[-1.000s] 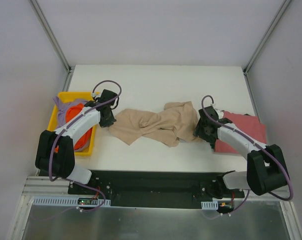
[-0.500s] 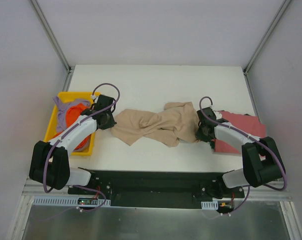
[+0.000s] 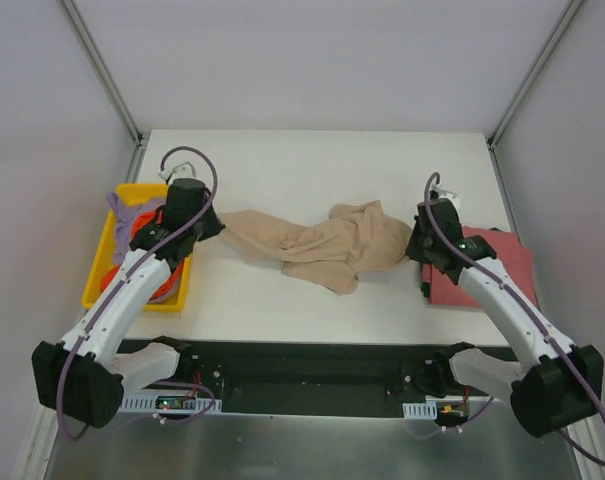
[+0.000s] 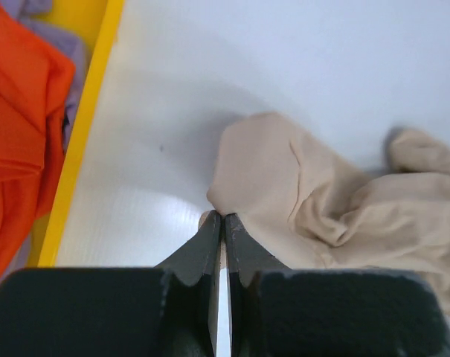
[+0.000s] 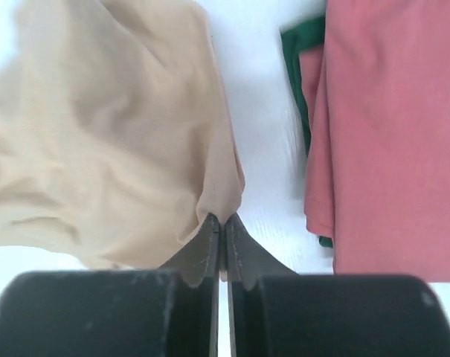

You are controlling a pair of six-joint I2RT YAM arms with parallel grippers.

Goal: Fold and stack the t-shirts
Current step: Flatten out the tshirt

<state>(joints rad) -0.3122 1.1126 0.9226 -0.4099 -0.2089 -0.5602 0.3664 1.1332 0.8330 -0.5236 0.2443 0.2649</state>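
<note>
The left gripper (image 4: pixel 223 217) is pinched shut on a corner of the tan shirt (image 3: pixel 322 245), which spreads ahead and to its right. The right gripper (image 5: pixel 222 218) is clamped on the opposite edge, cloth ahead and to its left. Both holds look thin, so a hard pull apart could slip a corner free, and the bunched middle may stay twisted. The red shirt (image 5: pixel 381 134) lies just right of the right gripper and could get dragged. No brand, label or writing can be read.

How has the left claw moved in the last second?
Yes. The left claw, shut on the tan t-shirt, moved up-left in the top view, toward the far right corner of the yellow bin.
</note>
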